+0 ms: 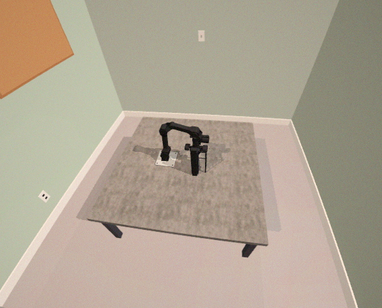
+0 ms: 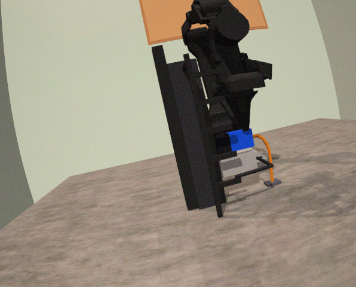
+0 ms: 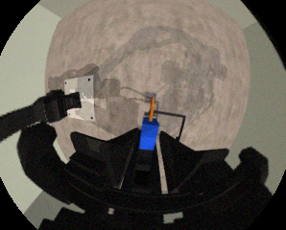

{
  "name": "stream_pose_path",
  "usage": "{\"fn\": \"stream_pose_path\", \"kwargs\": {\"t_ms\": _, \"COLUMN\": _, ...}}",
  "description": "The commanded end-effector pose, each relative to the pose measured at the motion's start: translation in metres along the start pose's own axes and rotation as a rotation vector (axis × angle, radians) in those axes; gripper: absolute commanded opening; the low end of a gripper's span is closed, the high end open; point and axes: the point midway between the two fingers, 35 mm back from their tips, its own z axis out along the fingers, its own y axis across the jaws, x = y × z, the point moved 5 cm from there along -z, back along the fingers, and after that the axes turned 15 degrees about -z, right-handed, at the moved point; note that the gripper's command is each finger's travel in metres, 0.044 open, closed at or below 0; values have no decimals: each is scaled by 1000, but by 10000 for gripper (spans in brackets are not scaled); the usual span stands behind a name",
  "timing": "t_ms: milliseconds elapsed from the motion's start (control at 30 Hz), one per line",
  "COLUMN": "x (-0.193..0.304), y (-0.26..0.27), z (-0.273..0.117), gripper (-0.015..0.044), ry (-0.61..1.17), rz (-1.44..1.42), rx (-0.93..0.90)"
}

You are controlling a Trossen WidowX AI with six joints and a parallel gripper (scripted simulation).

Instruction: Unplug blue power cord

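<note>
The tabletop is wide, with a mottled grey-brown surface, and it carries everything here. The black arm stands on a pale base plate and bends over so that its end points straight down. Beside it a tall black rack stands on the tabletop, slightly tilted in the exterior view, with thin black bars going out from it. Low in this rack sits the grey power strip. The blue plug sits on top of the strip. The gripper is directly over the plug, its tip at the plug's upper edge. In the wrist view the plug lies in the gap between the two dark fingers. The jaws are partly apart and grasp nothing. An orange cord leaves the plug, arches over and goes down to a small grey block on the tabletop.
</note>
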Motion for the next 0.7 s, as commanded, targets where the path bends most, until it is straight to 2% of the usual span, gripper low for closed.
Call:
{"fn": "stream_pose_path", "kwargs": {"t_ms": 0, "x": 0, "y": 0, "z": 3, "gripper": 160, "ry": -5, "rz": -4, "rx": 5}}
{"fn": "stream_pose_path", "kwargs": {"t_ms": 200, "x": 0, "y": 0, "z": 10, "gripper": 160, "ry": -5, "rz": -4, "rx": 5}}
{"fn": "stream_pose_path", "kwargs": {"t_ms": 333, "x": 1, "y": 0, "z": 8, "gripper": 55, "ry": 0, "rz": 0, "rx": 0}}
{"fn": "stream_pose_path", "kwargs": {"t_ms": 667, "x": 0, "y": 0, "z": 8, "gripper": 0, "ry": 0, "rz": 0, "rx": 0}}
